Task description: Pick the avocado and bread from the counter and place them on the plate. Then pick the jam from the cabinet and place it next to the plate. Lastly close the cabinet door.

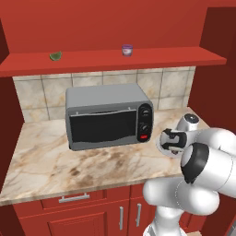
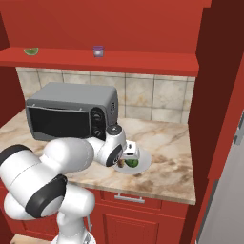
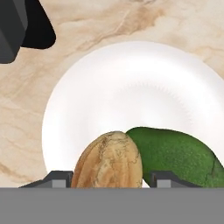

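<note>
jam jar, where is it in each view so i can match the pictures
Left base view: the jam stands on the red shelf, right of centre near the top.
Right base view: the jam is on the shelf, upper left of centre.
Hand view: not in it.
Shared landmark: the toaster oven below the shelf.

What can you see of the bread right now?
The bread is a small tan-brown lump with an oval outline and a cracked, veined crust. It lies on the white plate, toward one edge, pressed against the avocado beside it. It sits between the jaws, which stand just apart from its sides. Its lower end is cut off from view.
</note>
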